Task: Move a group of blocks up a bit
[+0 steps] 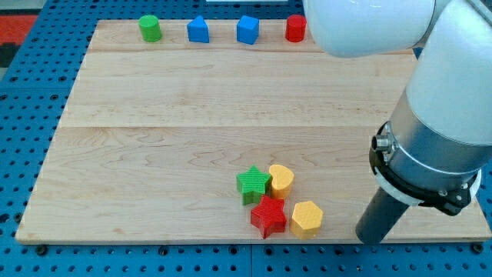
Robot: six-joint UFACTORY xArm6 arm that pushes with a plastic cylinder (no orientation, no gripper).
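Note:
A cluster of blocks sits near the view's bottom centre on the wooden board (192, 115): a green star (253, 184), a yellow heart-shaped block (281, 180), a red star (268, 216) and a yellow hexagon (307, 218). They touch or nearly touch each other. My tip (370, 239) is at the board's bottom edge, to the right of the yellow hexagon with a gap between them. The rod rises into the large white and grey arm (438, 115) on the view's right.
Along the board's top edge stand a green cylinder (149, 28), a blue block with a pointed top (198, 30), a blue cube-like block (247, 30) and a red cylinder (296, 28), partly next to the arm's white body.

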